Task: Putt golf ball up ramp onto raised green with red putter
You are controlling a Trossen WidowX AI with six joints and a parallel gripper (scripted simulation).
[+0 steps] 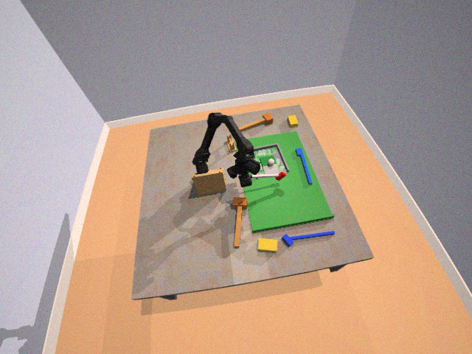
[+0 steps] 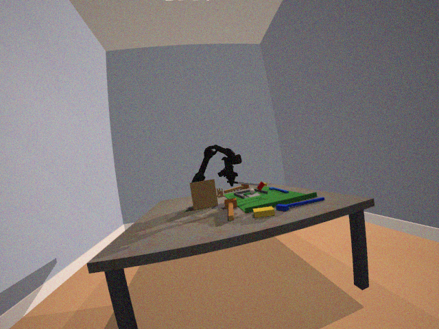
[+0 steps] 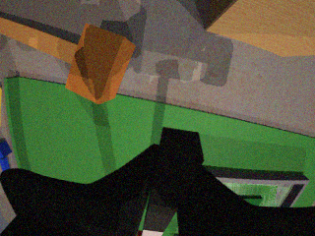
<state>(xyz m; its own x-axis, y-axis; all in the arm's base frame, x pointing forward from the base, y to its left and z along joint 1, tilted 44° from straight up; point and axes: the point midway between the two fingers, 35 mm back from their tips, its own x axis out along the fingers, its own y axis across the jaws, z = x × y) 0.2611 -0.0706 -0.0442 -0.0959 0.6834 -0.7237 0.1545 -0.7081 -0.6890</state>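
My gripper is shut on the red putter's pale shaft. The shaft points out to the right, and its red head hangs above the green mat, apart from its shadow. The white golf ball is inside the grey-walled frame, beyond the putter head. It appears over the near right part of the raised green, by the top of the pale ramp. Whether it is rolling or at rest cannot be told.
An orange mallet lies by the mat's near left edge, another at the back. Blue clubs lie on and before the mat. Yellow blocks and a wooden panel stand around.
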